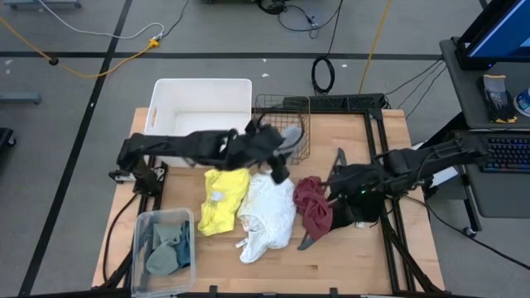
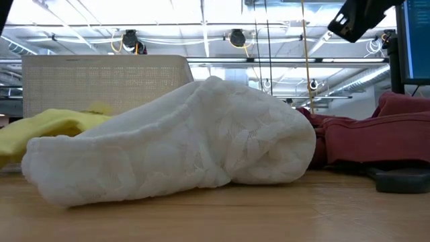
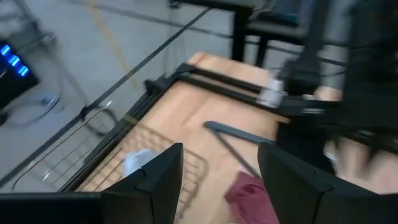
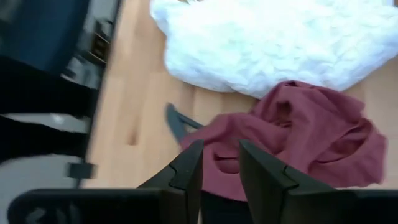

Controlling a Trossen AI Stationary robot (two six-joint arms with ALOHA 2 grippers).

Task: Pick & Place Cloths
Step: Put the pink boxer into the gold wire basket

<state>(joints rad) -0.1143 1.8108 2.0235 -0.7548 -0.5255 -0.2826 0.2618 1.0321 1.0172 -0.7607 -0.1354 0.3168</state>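
The left tool (image 1: 280, 157), fingers apart and empty, hangs above the white cloth (image 1: 267, 215). That cloth is crumpled and elongated, its long axis running from the wire basket (image 1: 281, 124) toward the table's (image 1: 364, 257) near edge. Left of it lies the yellow cloth (image 1: 224, 201), right of it the bunched maroon cloth (image 1: 313, 205). The right tool (image 4: 219, 163), fingers narrowly parted and empty, sits over the maroon cloth.

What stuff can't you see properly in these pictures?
- Low view: the white cloth fills the middle and hides most of the table behind it; the yellow cloth is partly behind it.
- Low view: the maroon cloth is cut off by the edge.
- High view: the left gripper covers part of the wire basket, so its contents stay unclear.
- Left wrist view: everything is blurred.
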